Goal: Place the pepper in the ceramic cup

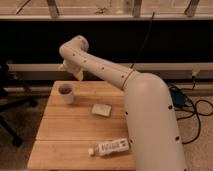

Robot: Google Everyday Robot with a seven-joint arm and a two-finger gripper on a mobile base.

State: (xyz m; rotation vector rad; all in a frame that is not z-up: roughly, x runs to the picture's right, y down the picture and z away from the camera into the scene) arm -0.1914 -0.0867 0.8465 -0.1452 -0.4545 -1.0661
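Observation:
The white ceramic cup (65,95) stands on the far left part of the wooden table (70,127). A dark red pepper (65,89) sits inside the cup, with its top showing at the rim. My gripper (70,71) hangs above the cup and slightly to its right, clear of it. Its pale fingers (78,75) stand apart and hold nothing.
A flat pale square pad (101,109) lies at the table's middle. A white labelled tube (109,147) lies near the front edge. My big white arm (150,115) covers the table's right side. A dark chair base (12,107) stands at the left, and cables (195,107) lie on the floor at the right.

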